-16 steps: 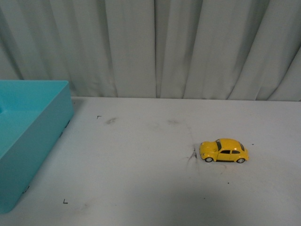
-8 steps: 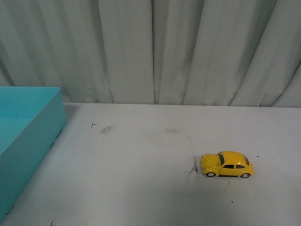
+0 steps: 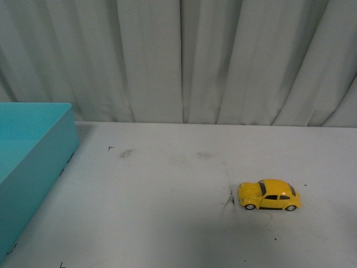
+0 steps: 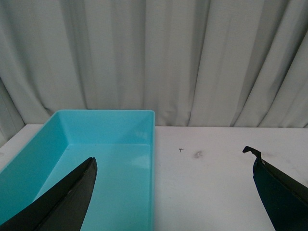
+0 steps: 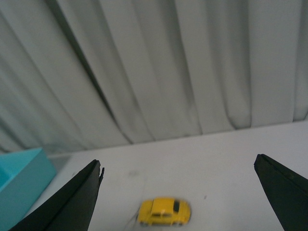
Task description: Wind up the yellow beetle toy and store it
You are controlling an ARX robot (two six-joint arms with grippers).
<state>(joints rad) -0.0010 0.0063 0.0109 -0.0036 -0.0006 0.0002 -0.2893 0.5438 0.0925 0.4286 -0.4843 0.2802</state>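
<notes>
— Front view: how does the yellow beetle toy look?
— A rounded, glossy yellow car with dark windows and small silver-hubbed wheels. It stands side-on on its wheels on the white tabletop, right of centre, well apart from the teal box at the left edge.
— And the arms?
— Neither shows there. In the wrist views the left gripper is spread wide, pointing level toward the curtain, short of the box. The right gripper is equally wide, held back short of the toy and not touching it.

table bare around yellow beetle toy | teal bin well left | curtain behind, gap unclear
</notes>
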